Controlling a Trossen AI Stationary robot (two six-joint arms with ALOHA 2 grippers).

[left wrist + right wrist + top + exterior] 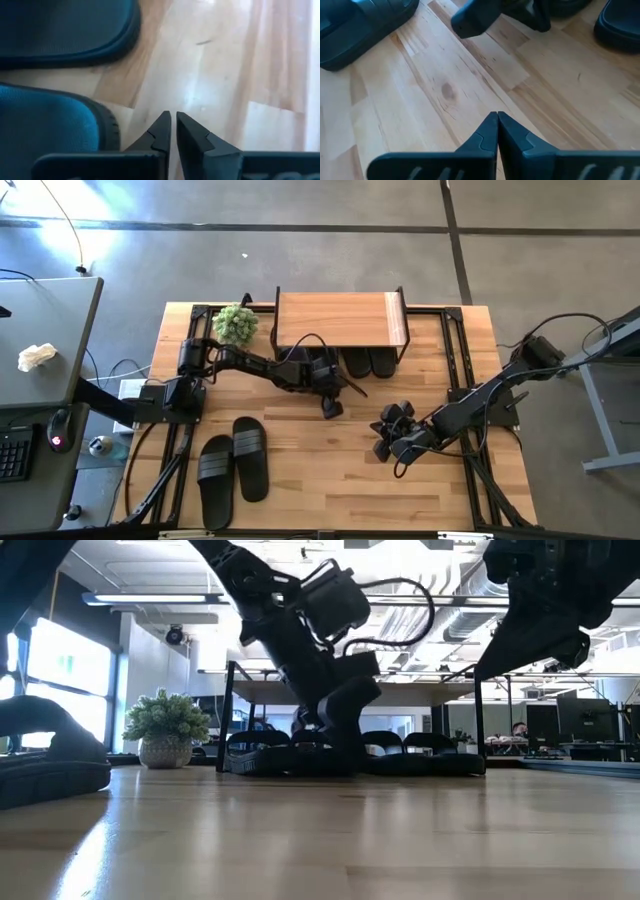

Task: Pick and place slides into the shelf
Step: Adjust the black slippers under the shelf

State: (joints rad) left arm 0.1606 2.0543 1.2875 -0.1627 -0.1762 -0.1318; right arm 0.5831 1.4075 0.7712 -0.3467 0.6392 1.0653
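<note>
High view, starting at the bottom of the frame: two slides [233, 465] lie side by side at lower left of the wooden table [330, 480], toes toward the top, a little in from the table's near edge, with a broad bare stretch of planks to their right running across the lower centre. Above that stretch, at centre right, the right gripper [383, 450] hangs over bare wood with its fingers pressed together and nothing between them; the right wrist view shows the same closed tips [496, 120] over empty boards. The left gripper [333, 408] sits at centre frame, just in front of the shelf [340, 320], its tip down near the tabletop; in the left wrist view its fingers [162, 130] are almost shut, a thin slit between them, holding nothing, with two sandal edges close on the left side of that frame. Under the shelf, in the upper centre, more slides [368, 362] are lined up; the low view shows them as a dark row [420, 762] on the table between the thin black legs, partly hidden by the left arm. A small potted plant [236, 324] stands just left of the shelf near the table's far edge. The upper right of the tabletop, beside the shelf, is open wood.
</note>
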